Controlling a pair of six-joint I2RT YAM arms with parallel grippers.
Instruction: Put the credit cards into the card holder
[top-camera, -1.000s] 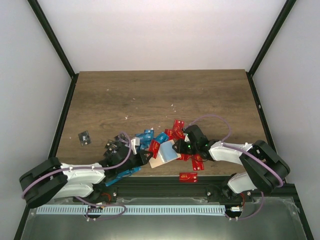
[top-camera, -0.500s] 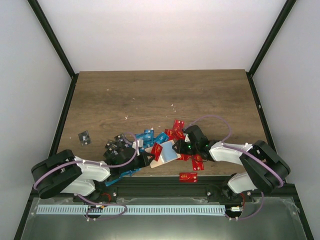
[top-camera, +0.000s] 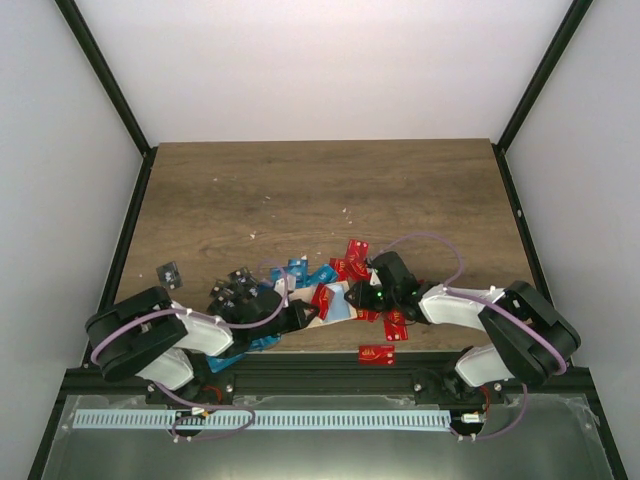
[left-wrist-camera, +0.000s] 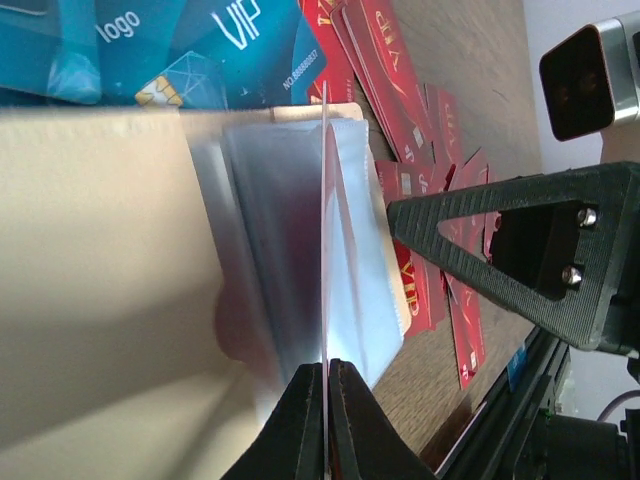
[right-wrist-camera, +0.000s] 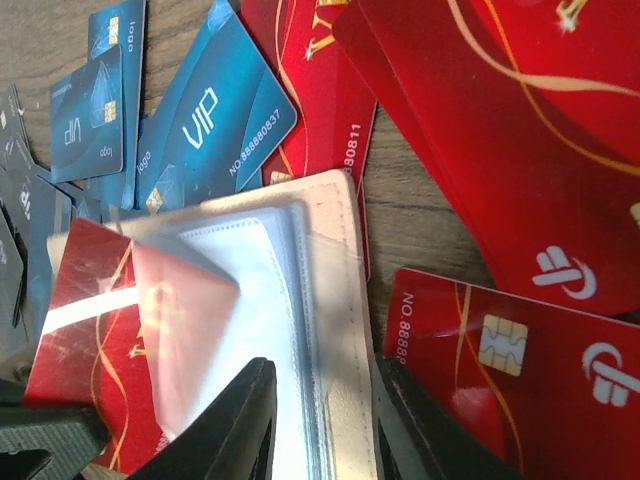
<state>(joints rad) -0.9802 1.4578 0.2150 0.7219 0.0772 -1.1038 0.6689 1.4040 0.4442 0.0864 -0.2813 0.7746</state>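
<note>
left wrist view: left claw (left-wrist-camera: 326, 385) pinches a red card (right-wrist-camera: 85, 330) edge-on at the open card holder (left-wrist-camera: 100, 260); right claw (right-wrist-camera: 318, 430) is part open at the holder's edge.

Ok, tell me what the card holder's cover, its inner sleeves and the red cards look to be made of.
Card holder cover: pale beige, matte, with a soft rounded edge; probably leather or imitation leather.
Inner sleeves: clear flexible plastic film, glossy; they are see-through and catch glare.
Red cards: stiff glossy plastic, seemingly; printed gold lines, a metallic chip and shine.
</note>
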